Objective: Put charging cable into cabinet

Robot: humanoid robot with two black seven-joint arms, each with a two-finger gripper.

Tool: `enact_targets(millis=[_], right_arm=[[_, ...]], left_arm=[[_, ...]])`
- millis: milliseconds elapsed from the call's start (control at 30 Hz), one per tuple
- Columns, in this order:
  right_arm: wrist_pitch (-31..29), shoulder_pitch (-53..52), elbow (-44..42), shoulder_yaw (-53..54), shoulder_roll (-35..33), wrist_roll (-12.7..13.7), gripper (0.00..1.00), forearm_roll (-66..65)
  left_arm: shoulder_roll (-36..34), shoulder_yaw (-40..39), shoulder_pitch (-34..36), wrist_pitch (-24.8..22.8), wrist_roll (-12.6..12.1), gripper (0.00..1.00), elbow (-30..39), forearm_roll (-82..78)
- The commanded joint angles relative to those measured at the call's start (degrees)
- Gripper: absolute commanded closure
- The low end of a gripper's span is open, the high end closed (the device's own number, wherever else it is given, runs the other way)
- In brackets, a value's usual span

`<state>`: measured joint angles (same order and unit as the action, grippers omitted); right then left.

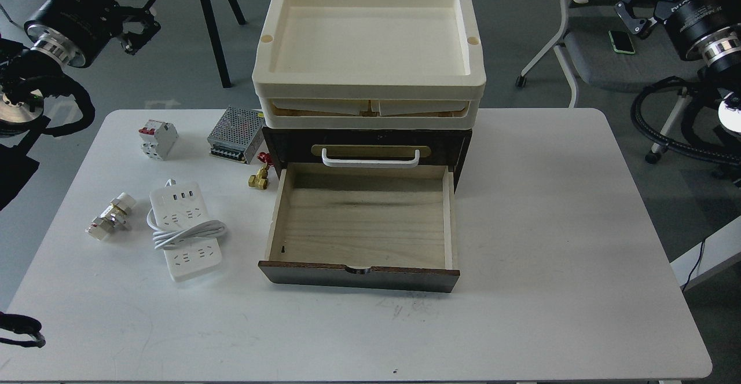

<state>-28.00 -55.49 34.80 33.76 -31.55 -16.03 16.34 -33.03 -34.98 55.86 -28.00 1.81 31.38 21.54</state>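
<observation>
The charging cable (185, 230), a white power strip with its cord coiled round the middle, lies flat on the white table (550, 227), left of the cabinet. The dark brown cabinet (463, 143) stands at the table's middle back. Its lower drawer (362, 222) is pulled out towards me, and the pale wood inside holds nothing. A white bar handle (370, 159) sits on the shut drawer above. My left gripper (142, 22) hovers high at the far left, open and empty, well away from the cable. At the far right my right gripper (634, 8) is also raised, open and empty.
Cream plastic trays (369, 54) are stacked on the cabinet. A circuit breaker (157, 139), a perforated metal power supply (236, 135), a brass valve (259, 176) and a white-and-brass fitting (111, 216) lie near the cable. A chair with a phone (621, 41) stands back right.
</observation>
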Motion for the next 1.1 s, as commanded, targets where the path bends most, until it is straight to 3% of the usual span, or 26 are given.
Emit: enact_targets(millis=[0,167,267,333,500,600,667,867,1067], right_arm=[[0.0,1.43,0.18,1.74,0.0,-0.06,0.0,0.45],[0.0,2.14,0.09,4.3,-0.09,-0.06,0.0,0.45],[0.0,2.14,0.09,4.74,-0.7,-0.06,0.0,0.45],[0.0,2.14,0.0,4.74,-1.32,-0.06,0.0,0.45],[0.0,2.49,0.0,5.09,-2.63,-0.15,0.0,1.15],[0.0,2.67,0.0,5.09,-4.12,-0.15,0.0,1.15],[0.0,2.84,-0.17,5.09,-5.62,-0.23,0.0,1.15],[0.0,6.26,0.09,6.06,-10.1,-0.67,0.0,1.24],[0.0,8.46,0.18,8.08,-11.78,-0.67,0.0,1.33]], left_arm=[[0.51,-2.98,-0.23,0.0,1.09,0.0,0.0,-0.01],[1.57,-4.3,-0.31,0.0,1.45,0.0,-0.96,0.87],[2.27,-6.05,-1.81,0.0,1.45,0.0,-5.62,2.8],[5.42,-8.6,-2.07,0.0,1.88,0.0,-5.63,4.12],[9.65,-17.92,-3.04,0.0,8.55,0.0,-5.54,4.04],[8.78,-18.37,-3.13,0.0,10.06,0.01,-1.87,3.86],[5.98,-17.4,-3.22,0.0,10.06,0.01,1.83,2.64],[-11.41,-10.9,-4.01,0.0,10.32,0.01,16.33,-8.68],[-25.04,-9.05,-3.83,0.0,10.67,0.01,28.37,-37.04]])
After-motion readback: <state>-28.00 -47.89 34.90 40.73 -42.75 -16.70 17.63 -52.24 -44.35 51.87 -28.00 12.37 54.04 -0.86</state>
